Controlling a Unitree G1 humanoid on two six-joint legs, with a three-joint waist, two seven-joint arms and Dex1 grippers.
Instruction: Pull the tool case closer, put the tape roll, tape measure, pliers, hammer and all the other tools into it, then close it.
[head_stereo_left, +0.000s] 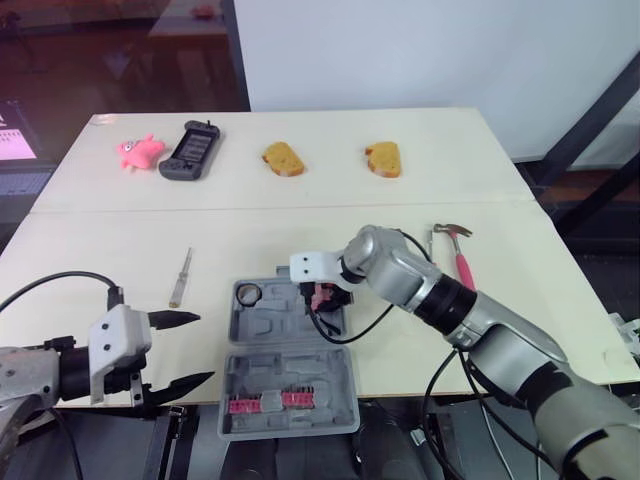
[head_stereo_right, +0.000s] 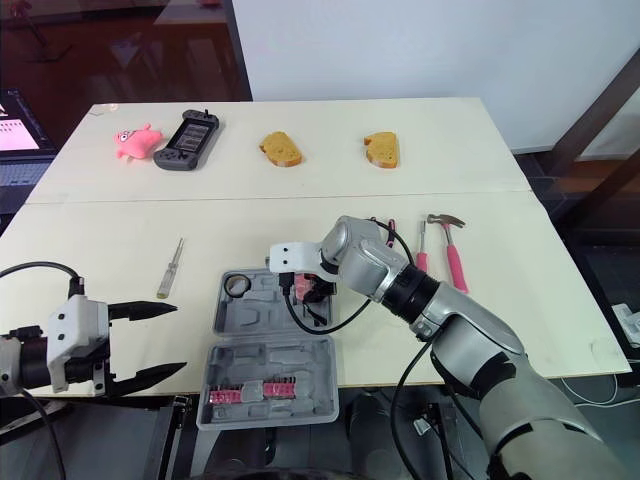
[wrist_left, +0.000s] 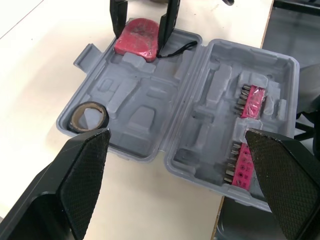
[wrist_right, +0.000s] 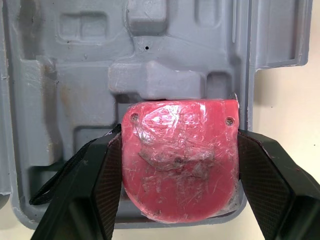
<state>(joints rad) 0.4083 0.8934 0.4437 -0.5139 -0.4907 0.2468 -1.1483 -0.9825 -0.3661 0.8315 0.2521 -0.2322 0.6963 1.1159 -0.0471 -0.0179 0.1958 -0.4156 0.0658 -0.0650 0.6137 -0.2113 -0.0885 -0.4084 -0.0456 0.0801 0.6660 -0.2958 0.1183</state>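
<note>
The grey tool case (head_stereo_left: 272, 325) lies open at the table's front edge, with pink bit strips (head_stereo_left: 268, 402) in its near half. A dark tape roll (head_stereo_left: 249, 293) sits in the far half's left corner. My right gripper (head_stereo_left: 322, 298) is opening around the red tape measure (wrist_right: 179, 157), low over the far half's right corner (wrist_left: 137, 37). My left gripper (head_stereo_left: 205, 348) hangs open just left of the case, near the table edge, with nothing in it. A pink-handled hammer (head_stereo_left: 455, 250) and a second pink-handled tool (head_stereo_right: 421, 245) lie to the right. A screwdriver (head_stereo_left: 180, 277) lies to the left.
Along the far side of the table sit a pink toy (head_stereo_left: 139, 152), a black game controller (head_stereo_left: 191, 151) and two bread slices (head_stereo_left: 283, 158) (head_stereo_left: 384, 159). A seam runs across the table behind the tools.
</note>
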